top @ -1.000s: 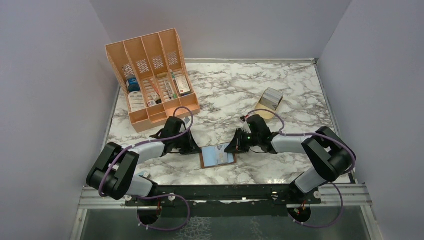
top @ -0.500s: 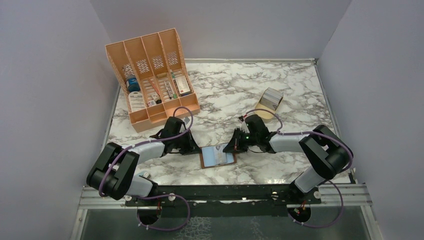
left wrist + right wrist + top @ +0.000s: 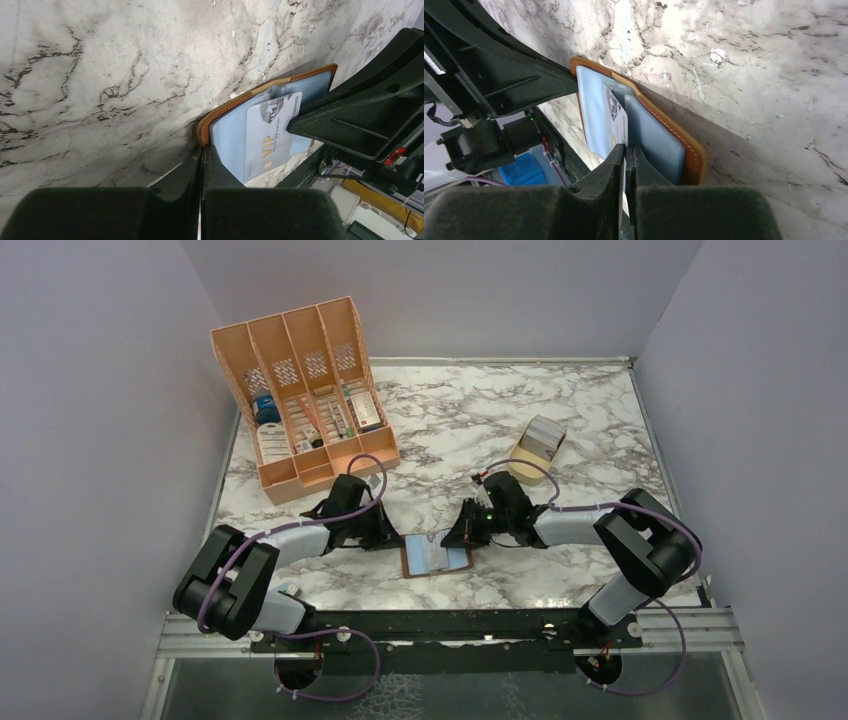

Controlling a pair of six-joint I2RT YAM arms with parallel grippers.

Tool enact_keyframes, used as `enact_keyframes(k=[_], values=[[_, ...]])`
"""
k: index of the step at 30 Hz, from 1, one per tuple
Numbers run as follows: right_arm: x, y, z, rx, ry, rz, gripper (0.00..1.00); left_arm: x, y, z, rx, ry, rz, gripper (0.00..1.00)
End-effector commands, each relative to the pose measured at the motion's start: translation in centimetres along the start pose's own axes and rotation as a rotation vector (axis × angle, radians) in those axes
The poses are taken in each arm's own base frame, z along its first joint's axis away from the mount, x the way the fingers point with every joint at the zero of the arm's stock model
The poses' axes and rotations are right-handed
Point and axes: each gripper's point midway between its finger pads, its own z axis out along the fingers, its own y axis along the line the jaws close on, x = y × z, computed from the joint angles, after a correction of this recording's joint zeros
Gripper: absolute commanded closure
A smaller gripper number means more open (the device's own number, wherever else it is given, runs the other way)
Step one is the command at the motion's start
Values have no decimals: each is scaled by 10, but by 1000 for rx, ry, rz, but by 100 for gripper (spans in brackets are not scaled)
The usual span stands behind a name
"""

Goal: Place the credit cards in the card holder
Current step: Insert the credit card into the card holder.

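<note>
The card holder (image 3: 428, 562) lies open near the front edge, brown leather with bluish sleeves. My left gripper (image 3: 386, 536) is shut on its left edge; in the left wrist view (image 3: 201, 151) the leather rim (image 3: 220, 112) sits at the fingertips. My right gripper (image 3: 463, 534) is starting to open around a pale "VIP" credit card (image 3: 270, 137), held partly inside a sleeve. In the right wrist view the card (image 3: 619, 120) stands edge-on between the slightly open fingers (image 3: 626, 149), over the holder (image 3: 659, 137). More cards (image 3: 543, 432) stand stacked in a tan wooden stand.
The orange slotted organiser (image 3: 300, 390) with small boxes and bottles stands at the back left. The tan wooden stand (image 3: 528, 462) is at the right middle. Grey walls close in the marble table (image 3: 450, 410) on three sides.
My right gripper has moved a little to the left with the card, sliding it further over the holder. The left arm has stayed still.
</note>
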Motion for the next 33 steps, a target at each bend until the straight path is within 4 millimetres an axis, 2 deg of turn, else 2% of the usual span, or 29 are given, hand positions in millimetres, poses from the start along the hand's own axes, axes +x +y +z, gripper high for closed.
enact_keyframes(k=[1, 7, 11, 21, 33], values=[[-4, 1, 7, 36, -14, -29, 90, 5, -6, -1, 36, 16, 2, 100], [-15, 1, -9, 127, -56, -85, 74, 6, -5, -1, 33, 17, 1, 100], [-12, 4, -16, 132, -51, -98, 57, 5, -5, 0, 32, 16, 0, 100], [4, 10, -3, 112, 4, -100, 54, 3, -9, 0, 42, 10, -4, 100], [10, 36, 23, 38, 54, -153, 55, 3, -10, 1, 54, 12, -10, 100]])
